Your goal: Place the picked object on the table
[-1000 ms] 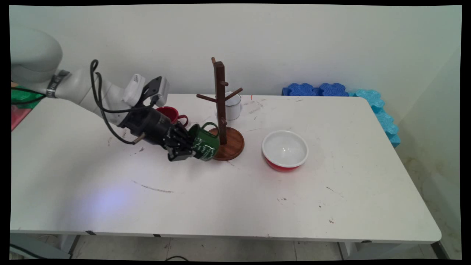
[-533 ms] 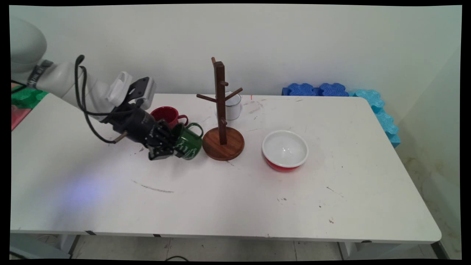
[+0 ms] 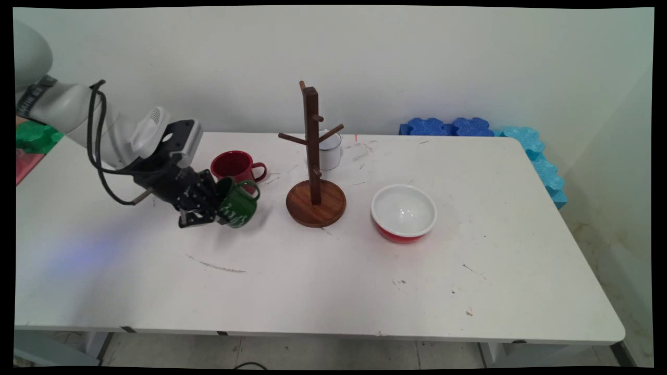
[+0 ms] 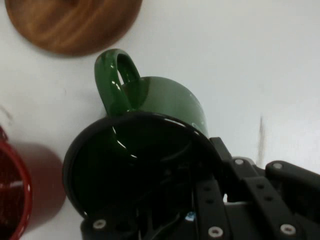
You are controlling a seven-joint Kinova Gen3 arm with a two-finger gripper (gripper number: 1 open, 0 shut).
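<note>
My gripper [image 3: 211, 208] is shut on the rim of a green mug [image 3: 238, 205], which it holds tilted on its side just above the table, left of the wooden mug tree [image 3: 315, 156]. In the hand view the green mug [image 4: 145, 150] fills the middle, mouth toward the camera and handle pointing up at the tree's round base [image 4: 70, 22]. One finger reaches inside the mug, the other presses on its outside. A red mug [image 3: 235, 164] stands upright right behind the green one; its rim [image 4: 12, 195] shows at the left edge.
A white mug [image 3: 330, 150] stands behind the mug tree. A red bowl with a white inside [image 3: 403, 212] sits right of the tree's base. Blue foam blocks [image 3: 490, 130] lie along the table's far right edge and a green block [image 3: 34, 134] at far left.
The gripper has carried the green mug leftward, away from the mug tree's base, to a spot in front of the red mug. The other things have stayed put.
</note>
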